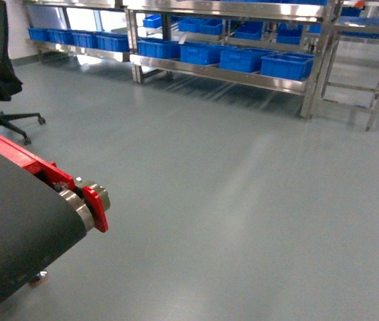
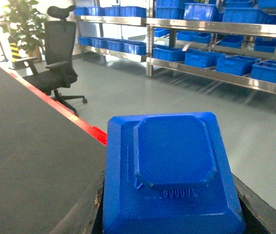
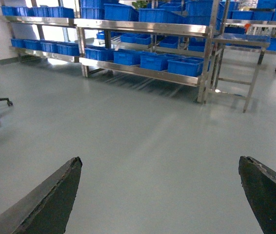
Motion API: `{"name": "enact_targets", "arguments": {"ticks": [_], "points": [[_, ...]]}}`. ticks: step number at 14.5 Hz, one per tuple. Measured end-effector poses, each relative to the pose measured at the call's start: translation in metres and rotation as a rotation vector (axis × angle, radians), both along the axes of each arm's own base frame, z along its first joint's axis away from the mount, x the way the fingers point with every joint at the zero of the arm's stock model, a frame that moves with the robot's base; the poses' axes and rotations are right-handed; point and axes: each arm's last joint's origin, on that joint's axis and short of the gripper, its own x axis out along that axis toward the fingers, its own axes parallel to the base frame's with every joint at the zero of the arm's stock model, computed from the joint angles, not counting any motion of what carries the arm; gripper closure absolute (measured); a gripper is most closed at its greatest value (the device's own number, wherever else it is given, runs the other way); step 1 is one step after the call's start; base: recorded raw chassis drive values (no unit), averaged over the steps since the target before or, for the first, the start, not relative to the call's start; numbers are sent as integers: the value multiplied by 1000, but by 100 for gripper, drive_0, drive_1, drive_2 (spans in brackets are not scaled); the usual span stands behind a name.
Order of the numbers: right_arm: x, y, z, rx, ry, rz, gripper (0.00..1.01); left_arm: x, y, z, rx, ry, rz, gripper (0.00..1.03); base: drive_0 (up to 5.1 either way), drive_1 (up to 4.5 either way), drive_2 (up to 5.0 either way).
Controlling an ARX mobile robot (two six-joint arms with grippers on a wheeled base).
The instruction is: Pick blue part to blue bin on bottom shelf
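Left gripper (image 2: 172, 229) is clamped on the blue part (image 2: 172, 175). The part fills the lower wrist view, held between dark jaws at its base, with its octagonal raised face toward the camera. Just left of the tool is the dark belt (image 2: 26, 161) with a red rail (image 2: 74, 117) along its edge. Beyond that rail stands an office chair (image 2: 57, 58).

Ahead of the tool lies open grey floor (image 1: 243, 200), then the bottom shelf (image 1: 223, 72) carrying a row of blue bins (image 1: 243, 60), well apart from the part.

Right gripper (image 3: 162, 195) is spread wide and empty, its two dark fingertips (image 3: 55, 195) at the frame corners, nothing between them. To the front right of it stands a small steel table (image 3: 240, 63) beside the rack upright.

Risks, as I judge them:
- The grip sits low on a tapered block, so the part could slip or tilt on a long carry.
- Swinging left could clip the rail or the conveyor roller (image 1: 86, 200).
- The low shelf and the rail above the bins leave a tight entry, so the part could catch a bin rim.

Room: the floor is wide open in the middle and crowded only at the left edge and at the rack.
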Motion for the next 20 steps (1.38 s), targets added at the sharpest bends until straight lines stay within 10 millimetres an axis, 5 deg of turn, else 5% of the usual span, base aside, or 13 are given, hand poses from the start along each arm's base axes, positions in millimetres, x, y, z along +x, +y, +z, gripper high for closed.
{"name": "enact_targets", "arguments": {"ticks": [20], "points": [[0, 0, 0, 0, 0, 0, 3, 0, 0, 0, 0, 0, -1, 59, -153, -153, -153]]}}
